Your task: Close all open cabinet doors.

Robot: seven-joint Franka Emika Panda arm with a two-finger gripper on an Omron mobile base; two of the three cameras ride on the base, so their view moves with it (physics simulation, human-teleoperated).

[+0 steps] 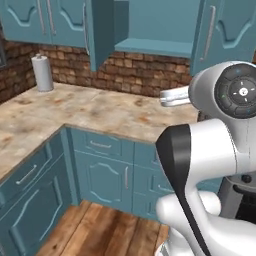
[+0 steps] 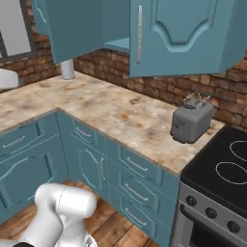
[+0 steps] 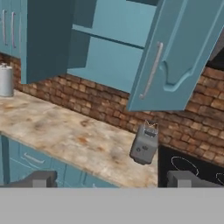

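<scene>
Cabinet doors (image 3: 175, 52) swung open, up and ahead of gripper (image 3: 111, 179), handles upright; jaws spread wide, holding nothing.

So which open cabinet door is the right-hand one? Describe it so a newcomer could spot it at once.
Start at the brick wall behind the marbled counter, then look up at the teal wall cabinet with its bare shelf exposed. The right-hand open door hangs swung outward above the grey toaster. Unlike the open door on the left, it shows its arched panel and long silver handle.
</scene>
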